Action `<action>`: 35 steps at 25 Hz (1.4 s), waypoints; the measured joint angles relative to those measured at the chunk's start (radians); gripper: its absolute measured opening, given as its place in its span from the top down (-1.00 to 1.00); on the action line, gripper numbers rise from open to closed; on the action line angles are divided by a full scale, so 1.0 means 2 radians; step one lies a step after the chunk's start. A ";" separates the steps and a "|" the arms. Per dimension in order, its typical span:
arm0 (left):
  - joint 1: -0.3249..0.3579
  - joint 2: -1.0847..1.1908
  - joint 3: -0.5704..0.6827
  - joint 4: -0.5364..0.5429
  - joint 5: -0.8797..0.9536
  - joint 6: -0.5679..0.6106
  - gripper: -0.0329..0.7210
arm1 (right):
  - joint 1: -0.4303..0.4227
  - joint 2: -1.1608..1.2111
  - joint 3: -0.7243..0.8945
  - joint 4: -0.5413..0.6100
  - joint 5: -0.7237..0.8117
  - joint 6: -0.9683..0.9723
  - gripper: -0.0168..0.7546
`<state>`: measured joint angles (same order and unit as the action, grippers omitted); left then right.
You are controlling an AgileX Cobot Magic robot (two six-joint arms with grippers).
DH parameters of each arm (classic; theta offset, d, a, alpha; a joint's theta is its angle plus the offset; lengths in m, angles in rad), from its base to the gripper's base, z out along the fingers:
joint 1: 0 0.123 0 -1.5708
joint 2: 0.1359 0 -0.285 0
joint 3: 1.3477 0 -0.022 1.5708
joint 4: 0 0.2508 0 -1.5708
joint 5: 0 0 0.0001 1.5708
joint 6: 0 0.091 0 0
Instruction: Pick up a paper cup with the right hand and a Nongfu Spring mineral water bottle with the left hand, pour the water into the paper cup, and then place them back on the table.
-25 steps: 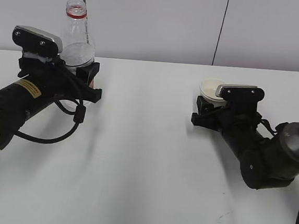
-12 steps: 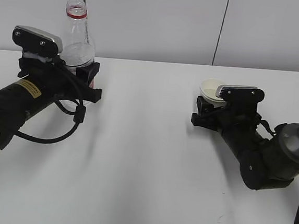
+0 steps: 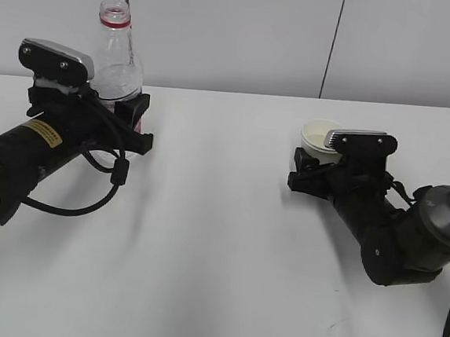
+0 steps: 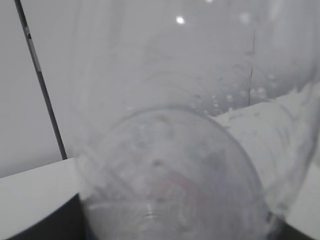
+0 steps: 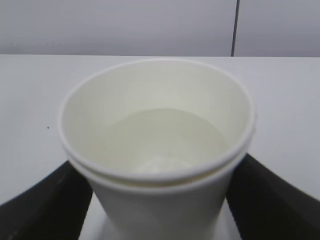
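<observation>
Our right tool (image 5: 160, 200) brackets the paper cup (image 5: 157, 150), its dark fingers (image 5: 37, 205) beside the wall; whether they clench it we cannot tell. Our left tool (image 3: 127, 116) surrounds the Nongfu Spring mineral water bottle (image 3: 116, 56), left of the cup, grip equally unclear. Both stand on the tabletop (image 3: 219, 239). We judge this the setting-down step; next comes release and retreat.

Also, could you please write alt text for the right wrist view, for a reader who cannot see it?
An off-white paper cup fills the view, upright on the white table, with the black fingers of the right gripper at its left and right sides. Its inside looks partly filled with clear liquid, and a pale wall stands behind the table.
</observation>
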<state>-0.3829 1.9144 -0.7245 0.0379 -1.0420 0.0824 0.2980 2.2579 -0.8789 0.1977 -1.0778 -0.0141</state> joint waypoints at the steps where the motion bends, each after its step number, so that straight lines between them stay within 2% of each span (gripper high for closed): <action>1: 0.000 0.000 0.000 0.000 0.000 0.000 0.01 | 0.000 0.000 0.000 0.000 0.000 0.000 -0.60; 20: 0.000 0.000 0.000 -0.002 0.000 0.000 0.01 | 0.000 -0.025 0.056 0.002 -0.018 0.003 -0.60; 31: 0.000 0.002 -0.002 -0.046 0.003 0.000 0.01 | 0.000 -0.083 0.156 0.002 -0.032 0.021 -0.58; 35: 0.000 0.023 -0.029 -0.066 0.018 -0.006 0.01 | 0.000 -0.110 0.184 0.000 -0.032 0.022 -0.58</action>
<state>-0.3829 1.9596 -0.7826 -0.0944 -1.0060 0.0706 0.2980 2.0386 -0.5111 0.1975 -1.1420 0.0290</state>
